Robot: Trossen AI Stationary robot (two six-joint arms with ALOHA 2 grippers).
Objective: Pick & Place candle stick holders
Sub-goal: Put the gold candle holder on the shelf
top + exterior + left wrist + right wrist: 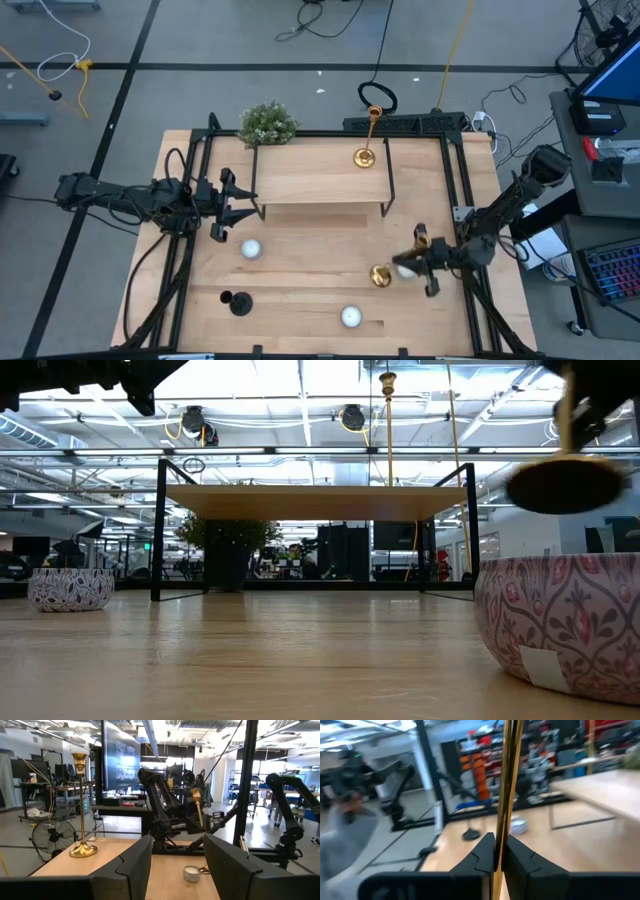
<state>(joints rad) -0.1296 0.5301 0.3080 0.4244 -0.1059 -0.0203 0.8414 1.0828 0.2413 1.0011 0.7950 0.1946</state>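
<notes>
My right gripper (pixel 412 262) is shut on a gold candlestick (pixel 381 276) at the table's near right; its round base (pixel 565 482) hangs above the wood. A second gold candlestick (pixel 364 157) stands by its base on the raised wooden shelf (pixel 310 170), also seen in the left wrist view (pixel 83 847). A black candlestick (pixel 238 302) sits on the table at the near left. My left gripper (pixel 243 205) is open and empty at the shelf's left end, fingers pointing toward the table's right. My right gripper pinches the gold candlestick's thin stem (pixel 503 827) between its two fingers (pixel 485 852). The fingers come about level from the table's right side and lie across the stem. The candlestick is roughly upright, base down, lifted clear of the table.
Three small patterned round tins sit on the table, at the left (pixel 250 249), at the near middle (pixel 350 316) and under my right gripper (pixel 405 268). A bushy green plant (pixel 268 124) stands at the shelf's far left corner. The shelf's black metal legs (pixel 386 190) stand mid-table.
</notes>
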